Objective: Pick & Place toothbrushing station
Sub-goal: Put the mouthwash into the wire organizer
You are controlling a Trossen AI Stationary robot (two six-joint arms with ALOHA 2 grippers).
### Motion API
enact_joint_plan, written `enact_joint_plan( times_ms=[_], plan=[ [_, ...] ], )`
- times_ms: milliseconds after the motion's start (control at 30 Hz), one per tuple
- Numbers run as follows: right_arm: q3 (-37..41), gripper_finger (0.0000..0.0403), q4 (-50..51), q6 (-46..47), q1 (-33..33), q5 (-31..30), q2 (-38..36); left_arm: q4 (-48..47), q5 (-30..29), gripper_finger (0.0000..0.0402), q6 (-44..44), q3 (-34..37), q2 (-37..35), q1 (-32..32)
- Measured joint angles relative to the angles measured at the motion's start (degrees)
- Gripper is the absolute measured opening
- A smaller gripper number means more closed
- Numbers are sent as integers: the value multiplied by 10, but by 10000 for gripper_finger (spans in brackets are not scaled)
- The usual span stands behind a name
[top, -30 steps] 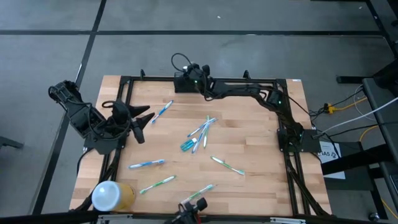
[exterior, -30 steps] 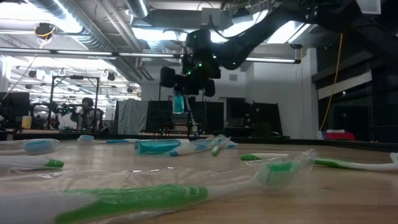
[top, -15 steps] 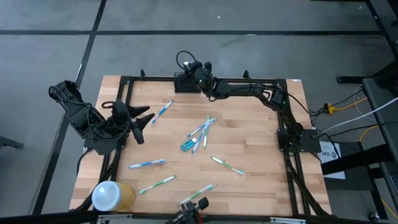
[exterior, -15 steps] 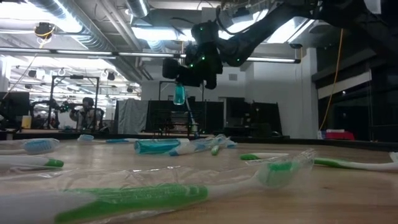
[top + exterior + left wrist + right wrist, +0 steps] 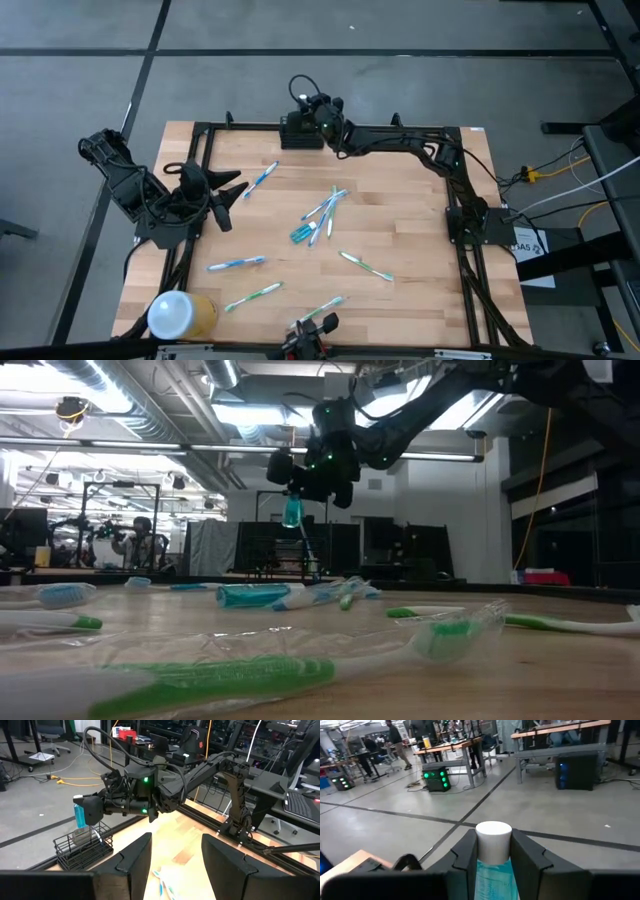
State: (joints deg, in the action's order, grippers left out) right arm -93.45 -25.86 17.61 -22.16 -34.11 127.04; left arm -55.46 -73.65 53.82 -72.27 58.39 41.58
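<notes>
My right gripper (image 5: 84, 813) hangs at the far edge of the table, shut on a small blue item with a white end (image 5: 79, 814). It hovers just above the toothbrushing station (image 5: 82, 851), a black wire rack that stands on the table's far edge (image 5: 300, 131). The low view shows the blue item (image 5: 291, 511) held high above the table. My left gripper (image 5: 236, 190) stays open and holds nothing at the table's left side. Several toothbrushes (image 5: 318, 216) lie loose on the wood. My right gripper pinches the item's blue body (image 5: 495, 877) between its two fingers, which lie level and across it. The white end (image 5: 493, 839) sticks up past the fingers. The item stands upright, lifted clear above the rack.
A white-and-yellow cylinder (image 5: 180, 314) stands at the near left corner. Blue and green toothbrushes (image 5: 365, 266) are scattered over the middle and near part of the table. A black frame rail (image 5: 400, 130) runs along the table's edges.
My right gripper has risen a little with the blue item and drifted slightly toward the table's far edge and right, rolling a bit. The item stays upright in the hold.
</notes>
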Motion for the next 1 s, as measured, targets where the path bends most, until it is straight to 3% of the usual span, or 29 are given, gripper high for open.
enact_joint_plan(
  times_ms=[767, 1000],
  plan=[
    [-1, 90, 5, 43, -4, 5, 13, 0, 0, 168, 4, 0, 0, 0],
    [-34, 90, 25, 16, -2, 27, 32, 8, 1, 168, 4, 0, 0, 0]
  ],
)
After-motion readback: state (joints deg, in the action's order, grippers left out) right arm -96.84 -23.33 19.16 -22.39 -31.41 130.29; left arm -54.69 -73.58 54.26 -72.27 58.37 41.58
